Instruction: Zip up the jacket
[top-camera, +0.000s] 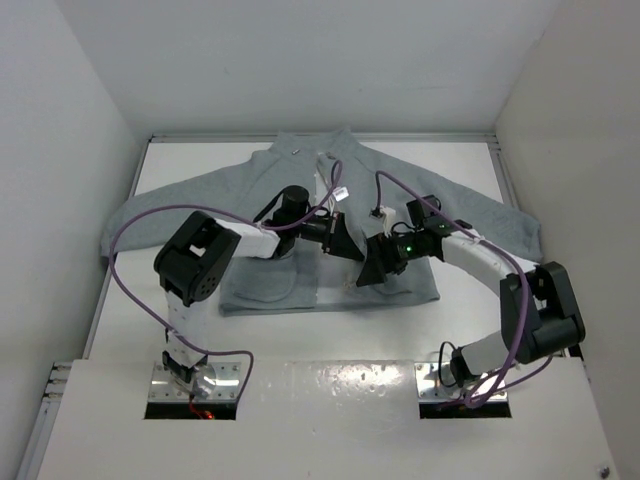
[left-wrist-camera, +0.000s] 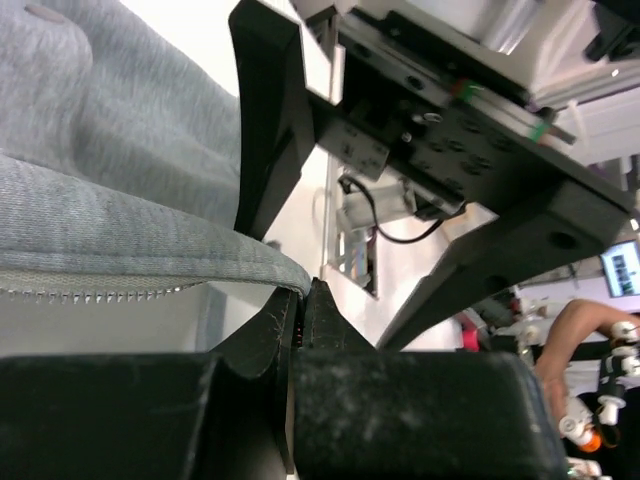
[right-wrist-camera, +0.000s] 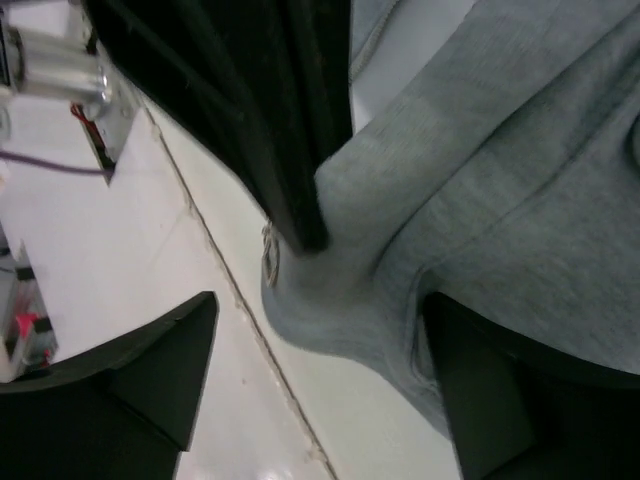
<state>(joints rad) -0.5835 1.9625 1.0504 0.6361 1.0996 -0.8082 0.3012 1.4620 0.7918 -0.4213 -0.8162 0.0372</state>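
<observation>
The light grey fleece jacket (top-camera: 260, 288) lies flat on the table, collar at the far side, front open. My left gripper (top-camera: 345, 240) is shut on the jacket's front edge; in the left wrist view the closed fingertips (left-wrist-camera: 300, 297) pinch the lifted fabric (left-wrist-camera: 120, 230) beside a row of pale zipper teeth (left-wrist-camera: 100, 292). My right gripper (top-camera: 372, 272) is open and empty, close beside the left one. In the right wrist view its spread fingers (right-wrist-camera: 130, 380) hover over the raised fold of jacket (right-wrist-camera: 500, 180) that the left gripper's black fingers (right-wrist-camera: 290, 130) hold.
The white table (top-camera: 320, 335) has white walls at the back and both sides. The sleeves (top-camera: 190, 200) spread left and right. Purple cables (top-camera: 140, 225) loop over both arms. A white tag (top-camera: 340, 192) hangs on the cable at my left gripper.
</observation>
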